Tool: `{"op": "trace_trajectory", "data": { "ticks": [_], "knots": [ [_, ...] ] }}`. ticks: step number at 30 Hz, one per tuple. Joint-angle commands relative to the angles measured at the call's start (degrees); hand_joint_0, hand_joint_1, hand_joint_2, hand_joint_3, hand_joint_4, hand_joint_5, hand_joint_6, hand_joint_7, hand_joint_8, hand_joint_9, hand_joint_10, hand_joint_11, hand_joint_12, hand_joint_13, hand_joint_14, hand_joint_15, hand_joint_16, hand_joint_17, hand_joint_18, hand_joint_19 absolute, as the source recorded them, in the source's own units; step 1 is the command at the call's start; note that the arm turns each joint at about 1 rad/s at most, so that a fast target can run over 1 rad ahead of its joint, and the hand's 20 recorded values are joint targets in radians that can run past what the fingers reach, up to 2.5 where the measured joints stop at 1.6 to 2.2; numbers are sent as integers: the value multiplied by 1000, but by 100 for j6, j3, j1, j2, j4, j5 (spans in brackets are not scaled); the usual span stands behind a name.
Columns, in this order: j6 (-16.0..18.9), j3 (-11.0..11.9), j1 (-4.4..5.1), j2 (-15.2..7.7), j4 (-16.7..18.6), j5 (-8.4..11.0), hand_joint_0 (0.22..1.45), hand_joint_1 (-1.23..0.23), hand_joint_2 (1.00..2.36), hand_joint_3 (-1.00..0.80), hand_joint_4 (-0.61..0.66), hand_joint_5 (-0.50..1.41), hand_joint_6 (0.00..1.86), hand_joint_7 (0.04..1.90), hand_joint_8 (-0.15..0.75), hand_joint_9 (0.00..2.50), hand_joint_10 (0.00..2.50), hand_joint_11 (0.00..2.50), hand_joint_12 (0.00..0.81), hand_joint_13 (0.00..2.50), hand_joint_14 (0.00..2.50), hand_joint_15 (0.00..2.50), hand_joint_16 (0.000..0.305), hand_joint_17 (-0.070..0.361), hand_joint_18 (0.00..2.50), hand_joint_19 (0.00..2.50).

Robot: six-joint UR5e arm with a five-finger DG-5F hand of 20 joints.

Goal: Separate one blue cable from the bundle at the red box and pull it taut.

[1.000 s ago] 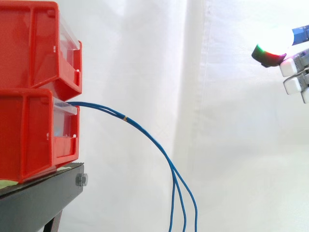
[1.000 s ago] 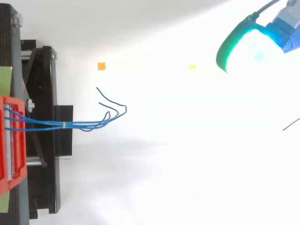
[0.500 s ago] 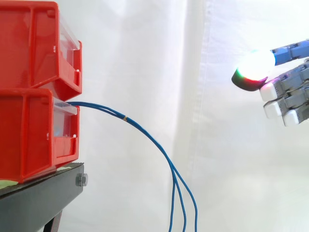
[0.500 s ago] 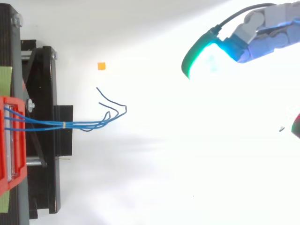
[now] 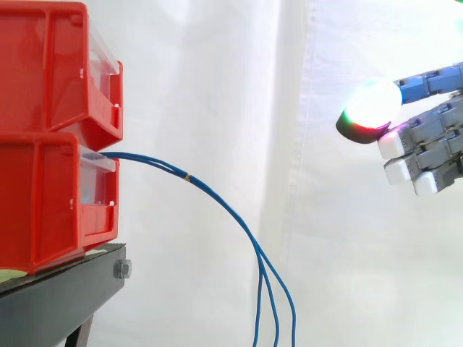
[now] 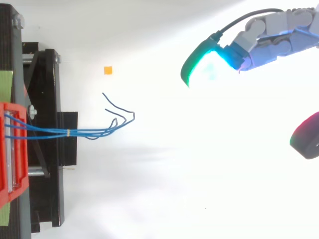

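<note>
At the far left two red bins sit stacked on the black stand (image 5: 69, 289), and the cables (image 5: 217, 204) come out of the mouth of the lower box (image 5: 51, 202). They run together through a small pale band (image 5: 187, 176) just past the box, arc downward, and only low down do they fan into three separate strands. From above, the cables (image 6: 50, 132) cross the stand side by side and their loose ends curl up just beyond it.

Well off to the right, the hand (image 5: 427, 155) hangs in the air before the curtain, higher than the cable arc and touching nothing. Its fingers are stretched out and relaxed, with the thumb set wide apart from them, so it is released and empty. The glowing pads (image 6: 204, 67) face towards the box.

To my eye the step here is the reach in. It would go best aimed below the band, where the strands stand apart, taking the outermost one so the pads close on a single strand. The thumb wants to come in opposite a finger. Then a slow, straight pull away from the box should do it, since the band may drag the other two along
</note>
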Motion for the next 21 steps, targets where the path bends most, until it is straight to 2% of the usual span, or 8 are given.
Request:
{"op": "trace_trajectory", "data": {
  "ticks": [1,9,14,15,19,21],
  "knots": [
    [4,0,14,-71,34,32,521,-596,1000,-500,150,-181,502,775,234,636,6,192,314,541,10,283,38,85,377,486],
    [-13,0,85,-124,184,84,521,-596,1000,-500,147,-181,502,774,233,627,6,192,314,533,10,288,37,84,365,478],
    [-224,0,120,-142,333,234,520,-595,1000,-500,152,-180,502,773,235,634,5,186,315,532,10,278,37,84,365,479],
    [-418,0,129,-282,544,260,520,-595,1000,-500,152,-180,502,773,235,634,6,186,315,531,10,281,37,84,365,478],
    [-418,44,129,-484,729,260,520,-595,1000,-500,154,-180,502,774,235,631,5,185,315,528,10,288,37,84,362,477],
    [-382,184,120,-643,773,287,521,-596,1000,-500,153,-180,502,773,236,632,6,185,314,528,10,284,37,84,362,476]
  ]
}}
